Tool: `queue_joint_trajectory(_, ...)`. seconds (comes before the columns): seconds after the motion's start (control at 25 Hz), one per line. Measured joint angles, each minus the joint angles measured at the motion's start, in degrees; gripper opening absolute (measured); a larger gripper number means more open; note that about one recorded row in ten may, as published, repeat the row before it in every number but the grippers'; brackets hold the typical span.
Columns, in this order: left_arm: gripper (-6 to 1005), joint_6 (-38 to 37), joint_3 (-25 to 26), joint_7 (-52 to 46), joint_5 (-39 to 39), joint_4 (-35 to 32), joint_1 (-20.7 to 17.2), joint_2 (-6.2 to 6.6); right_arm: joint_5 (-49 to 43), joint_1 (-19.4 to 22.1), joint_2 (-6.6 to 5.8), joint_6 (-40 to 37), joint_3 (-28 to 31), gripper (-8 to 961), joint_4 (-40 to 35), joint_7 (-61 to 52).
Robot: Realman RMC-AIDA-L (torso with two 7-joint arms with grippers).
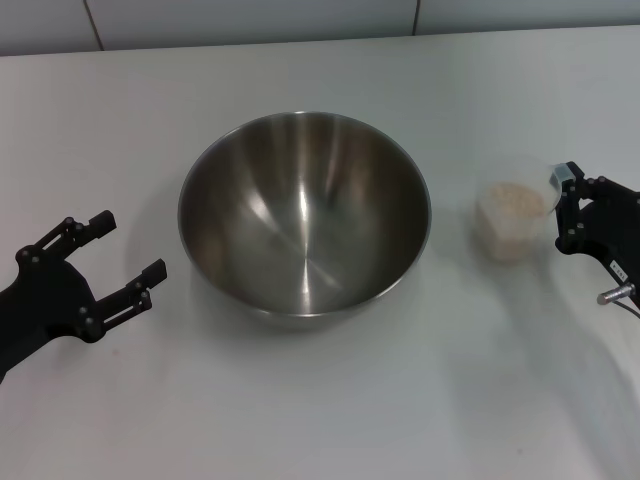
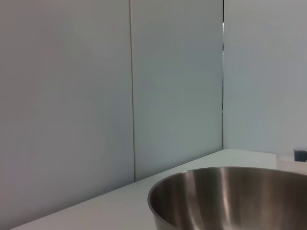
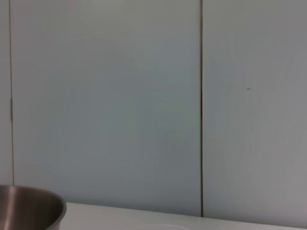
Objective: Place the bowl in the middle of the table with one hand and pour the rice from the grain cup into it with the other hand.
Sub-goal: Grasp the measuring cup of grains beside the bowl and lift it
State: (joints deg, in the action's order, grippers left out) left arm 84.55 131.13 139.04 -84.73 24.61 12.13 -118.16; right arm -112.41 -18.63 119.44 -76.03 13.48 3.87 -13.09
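Note:
The steel bowl [image 1: 305,215] stands in the middle of the white table [image 1: 320,420], and nothing lies inside it. Part of the bowl's rim also shows in the left wrist view [image 2: 225,196] and the right wrist view [image 3: 29,208]. To its right stands the grain cup [image 1: 513,218], upright and filled with rice [image 1: 513,197]. My right gripper [image 1: 568,208] is closed on the rim tab at the cup's right side. My left gripper [image 1: 130,245] is open, low over the table left of the bowl and apart from it.
A pale panelled wall [image 1: 300,20] runs along the table's far edge. Bare tabletop lies in front of the bowl and between the bowl and the cup.

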Motion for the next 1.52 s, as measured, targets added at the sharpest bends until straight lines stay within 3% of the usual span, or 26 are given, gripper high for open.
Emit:
queue_joint_trajectory(1.16, 829, -0.4, 0.0, 0.0, -0.5, -0.1, 0.2, -0.05, 0.0, -0.3, -0.02, -3.0, 0.8, 37, 0.1, 0.0)
queue_joint_trajectory(1.52, 829, -0.8, 0.0, 0.0, -1.2, -0.1, 0.2, -0.06, 0.0, -1.7, -0.32, -7.8, 1.5, 37, -0.4, -0.4)
